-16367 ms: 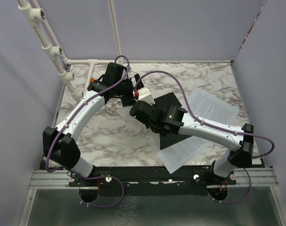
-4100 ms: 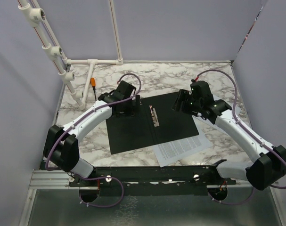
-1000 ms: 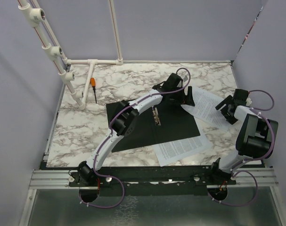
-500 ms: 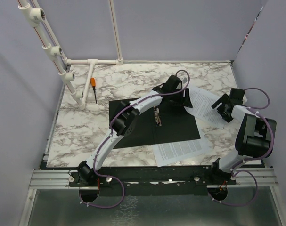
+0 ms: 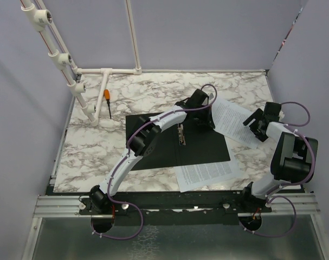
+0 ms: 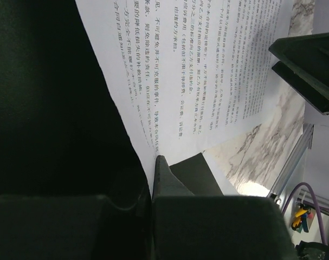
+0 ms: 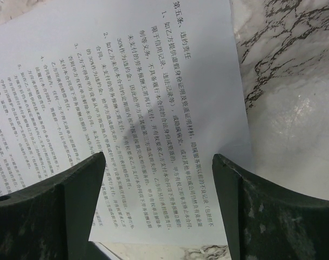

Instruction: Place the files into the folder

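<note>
Even light; wrist foregrounds prob. blurred

The top camera looks steeply down from high behind the near edge, taking in the whole white grey-veined marble table (image 5: 99,146). Both wrist cameras hover close over, seemingly, one white text-printed paper sheet (image 7: 126,108).

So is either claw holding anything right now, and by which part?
The left claw is shut on the paper sheet, pinching its edge nearest the folder. The right claw hangs open above the same sheet, holding nothing.
</note>
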### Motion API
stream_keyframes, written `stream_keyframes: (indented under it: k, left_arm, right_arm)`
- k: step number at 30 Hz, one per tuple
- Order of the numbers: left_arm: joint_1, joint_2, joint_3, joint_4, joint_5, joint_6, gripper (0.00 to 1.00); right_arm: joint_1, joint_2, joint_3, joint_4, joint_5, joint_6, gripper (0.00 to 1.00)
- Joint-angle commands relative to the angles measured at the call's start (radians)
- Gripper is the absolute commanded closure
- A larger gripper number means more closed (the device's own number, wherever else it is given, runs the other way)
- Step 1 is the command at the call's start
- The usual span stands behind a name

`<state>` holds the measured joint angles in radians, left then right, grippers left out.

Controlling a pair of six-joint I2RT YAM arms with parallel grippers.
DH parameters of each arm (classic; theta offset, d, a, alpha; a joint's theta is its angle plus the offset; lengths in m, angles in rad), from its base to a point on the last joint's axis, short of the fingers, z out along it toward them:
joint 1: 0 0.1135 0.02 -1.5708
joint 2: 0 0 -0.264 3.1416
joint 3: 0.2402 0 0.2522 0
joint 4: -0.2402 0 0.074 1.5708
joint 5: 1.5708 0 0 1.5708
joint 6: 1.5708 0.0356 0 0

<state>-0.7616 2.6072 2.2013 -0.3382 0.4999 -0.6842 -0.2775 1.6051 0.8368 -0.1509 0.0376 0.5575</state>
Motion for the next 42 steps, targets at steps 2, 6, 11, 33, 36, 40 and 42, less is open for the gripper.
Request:
stream_keyframes:
  k: [2, 6, 11, 33, 36, 40, 42]
  left_arm:
    - [-0.005, 0.01, -0.011, -0.016, -0.008, -0.008, 1.0]
    - [-0.005, -0.02, -0.033, 0.018, -0.021, -0.023, 1.0]
    - [-0.004, -0.07, -0.062, 0.046, -0.018, -0.017, 1.0]
    - [0.031, -0.377, -0.21, -0.128, 0.027, 0.224, 1.0]
    - [0.034, -0.434, -0.213, -0.188, 0.024, 0.269, 1.0]
    - [0.036, -0.507, -0.214, -0.26, 0.01, 0.32, 1.0]
    - [0.036, -0.547, -0.23, -0.275, 0.007, 0.328, 1.0]
  right_arm:
    - [0.006, -0.041, -0.019, -0.062, -0.024, 0.027, 0.16]
    - [0.005, -0.092, -0.01, -0.072, -0.033, 0.038, 0.15]
    - [0.005, -0.151, 0.017, -0.099, -0.066, 0.033, 0.13]
    - [0.085, -0.316, 0.075, 0.058, -0.439, -0.021, 0.13]
    - [0.11, -0.325, 0.115, 0.063, -0.446, -0.037, 0.12]
    - [0.122, -0.329, 0.178, 0.052, -0.494, -0.072, 0.12]
    - [0.133, -0.334, 0.207, 0.055, -0.524, -0.088, 0.12]
